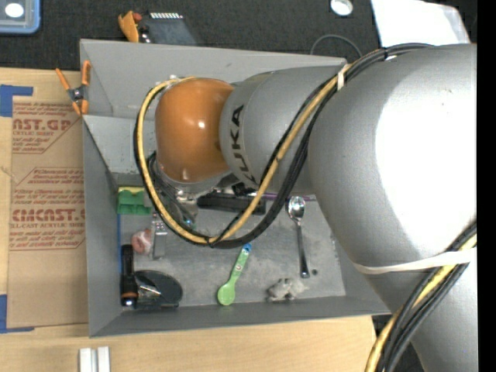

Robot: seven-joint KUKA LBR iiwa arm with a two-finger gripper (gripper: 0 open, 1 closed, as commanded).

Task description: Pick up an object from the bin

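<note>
Robot lab (KUKA arm (403, 169), metal bin (99, 246))

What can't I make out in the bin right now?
Camera view:
1. Grey metal bin: its upper-middle floor lies under the arm's orange wrist cover.
2. Long black object: both ends run behind cables and arm; kind unclear.
3. Small pink rounded lump beside the end effector: too small to identify.

Black "UKA" on my arm (271, 122); red "CAST" and "ACRYLIC SHEET" printed on the cardboard (39, 177) beside the bin's (101, 208) left edge.
</note>
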